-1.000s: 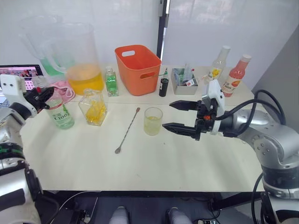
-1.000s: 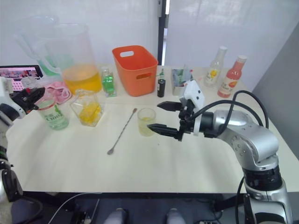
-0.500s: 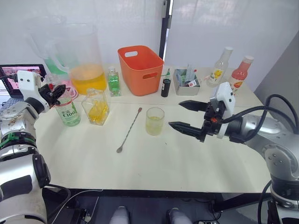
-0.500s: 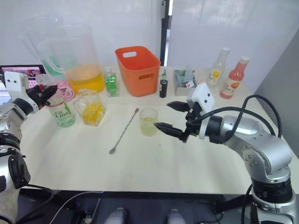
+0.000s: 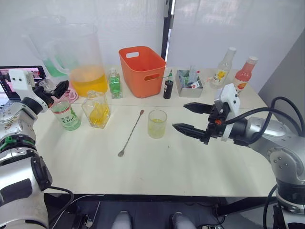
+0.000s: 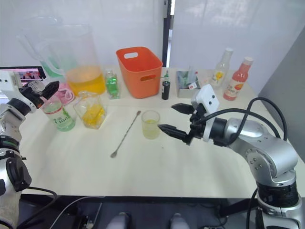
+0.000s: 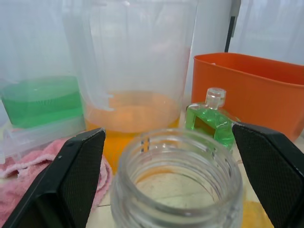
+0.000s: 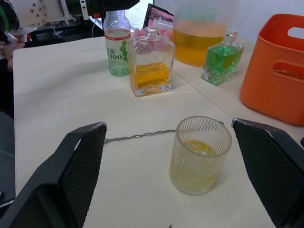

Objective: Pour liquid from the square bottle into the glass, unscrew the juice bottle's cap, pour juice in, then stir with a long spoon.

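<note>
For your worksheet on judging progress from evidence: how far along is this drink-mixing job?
Done: the glass holds yellowish liquid, and the square bottle stands on the table.
In hand: the left gripper is open around the juice bottle, whose mouth is uncapped.
Left: pouring the juice and stirring; the long spoon lies flat. The right gripper is open beside the glass.

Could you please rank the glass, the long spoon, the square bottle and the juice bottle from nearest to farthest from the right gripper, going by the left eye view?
1. The glass, just off the right gripper, toward the robot's left.
2. The long spoon, lying beyond the glass.
3. The square bottle, farther left.
4. The juice bottle, farthest, under the left gripper.
</note>
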`<state>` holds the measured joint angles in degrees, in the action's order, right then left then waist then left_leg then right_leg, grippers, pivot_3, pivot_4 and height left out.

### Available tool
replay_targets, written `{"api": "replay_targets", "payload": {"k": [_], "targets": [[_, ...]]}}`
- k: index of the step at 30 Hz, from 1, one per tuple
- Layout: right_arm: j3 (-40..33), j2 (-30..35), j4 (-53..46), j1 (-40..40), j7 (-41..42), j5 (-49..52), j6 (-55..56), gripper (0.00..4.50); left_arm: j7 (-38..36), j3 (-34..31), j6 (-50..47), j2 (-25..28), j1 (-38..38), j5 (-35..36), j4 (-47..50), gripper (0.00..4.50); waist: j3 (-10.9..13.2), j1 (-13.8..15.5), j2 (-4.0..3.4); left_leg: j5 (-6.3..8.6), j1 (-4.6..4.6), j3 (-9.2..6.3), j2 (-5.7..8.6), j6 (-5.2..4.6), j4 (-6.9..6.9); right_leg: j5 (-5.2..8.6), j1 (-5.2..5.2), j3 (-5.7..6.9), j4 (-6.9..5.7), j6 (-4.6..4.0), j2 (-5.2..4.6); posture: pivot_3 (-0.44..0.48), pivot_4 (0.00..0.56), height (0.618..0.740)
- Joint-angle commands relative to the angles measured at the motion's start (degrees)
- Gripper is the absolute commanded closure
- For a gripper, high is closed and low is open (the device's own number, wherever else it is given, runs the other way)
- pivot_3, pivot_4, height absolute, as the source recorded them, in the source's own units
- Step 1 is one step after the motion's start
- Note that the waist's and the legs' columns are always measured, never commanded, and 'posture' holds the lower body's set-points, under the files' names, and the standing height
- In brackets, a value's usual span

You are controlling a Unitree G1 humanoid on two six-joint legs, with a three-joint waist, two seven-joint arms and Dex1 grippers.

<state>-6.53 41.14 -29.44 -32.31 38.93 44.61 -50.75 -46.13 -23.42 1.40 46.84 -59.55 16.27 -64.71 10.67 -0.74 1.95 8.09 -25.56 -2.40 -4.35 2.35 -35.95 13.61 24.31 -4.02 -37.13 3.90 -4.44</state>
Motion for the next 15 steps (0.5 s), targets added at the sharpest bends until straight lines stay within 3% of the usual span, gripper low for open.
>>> {"api": "replay_targets", "payload": {"k": [1, 9, 15], "targets": [[0.12, 0.02, 0.34, -1.9, 0.81, 0.15, 1.23, 0.0, -1.52, -2.35, 2.52, 2.6, -1.42, 2.82, 4.91, 0.01, 0.0, -0.01, 0.0, 0.0, 0.0, 0.0, 0.0, 0.0, 0.0, 0.0, 0.0, 0.0, 0.01, 0.0, 0.0, 0.0, 0.15, 0.703], [1.27, -0.85, 3.39, -4.52, 2.49, -0.72, 2.47, 0.0, -2.61, -6.03, -2.35, 2.95, -3.46, 9.92, 15.35, 0.01, 0.0, 0.05, 0.0, 0.0, 0.0, 0.0, -0.02, 0.0, 0.0, 0.0, 0.0, 0.0, 0.0, -0.01, 0.0, 0.0, 0.15, 0.703], [0.66, -0.21, 4.54, -5.31, 4.46, -0.56, 2.95, 0.0, -7.17, -2.1, -16.58, 1.9, -0.25, 15.93, 34.83, 0.01, 0.0, -0.09, 0.0, 0.0, -0.01, 0.0, -0.02, 0.0, 0.01, 0.0, -0.01, 0.0, 0.02, 0.0, 0.0, 0.0, 0.15, 0.703]]}}
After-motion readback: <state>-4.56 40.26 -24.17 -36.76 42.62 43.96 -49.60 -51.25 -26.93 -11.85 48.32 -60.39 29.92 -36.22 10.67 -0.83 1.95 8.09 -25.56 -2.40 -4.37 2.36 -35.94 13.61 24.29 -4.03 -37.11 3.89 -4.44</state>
